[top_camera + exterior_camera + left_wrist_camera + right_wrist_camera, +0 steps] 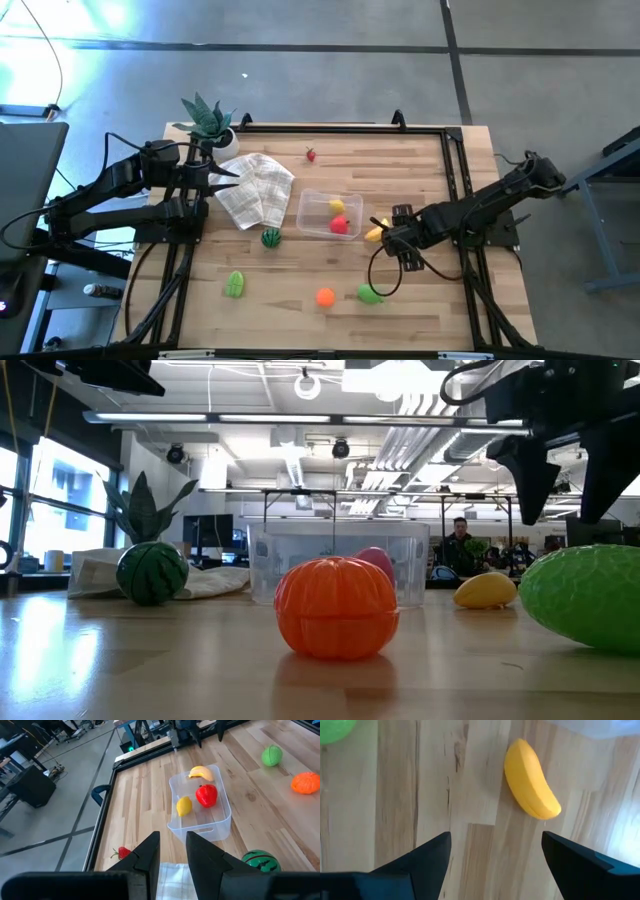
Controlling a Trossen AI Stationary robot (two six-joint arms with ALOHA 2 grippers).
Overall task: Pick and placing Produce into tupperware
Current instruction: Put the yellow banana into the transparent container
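The clear tupperware (312,222) stands mid-table and holds a yellow lemon (337,205) and a red pepper (340,226). A yellow banana (531,780) lies on its side on the wood just right of the tupperware (220,827). My right gripper (495,855) hangs open above the table beside the banana (373,234), pointing steeply down and touching nothing. My left gripper (172,852) waits at the left over a checked cloth (255,190), its fingers a little apart with nothing between them.
Loose on the table lie a watermelon (271,237), a green fruit (235,284), an orange (325,296), a lime (369,294) and a strawberry (311,154). A potted plant (207,120) stands at the far left. A black frame (455,160) rims the table.
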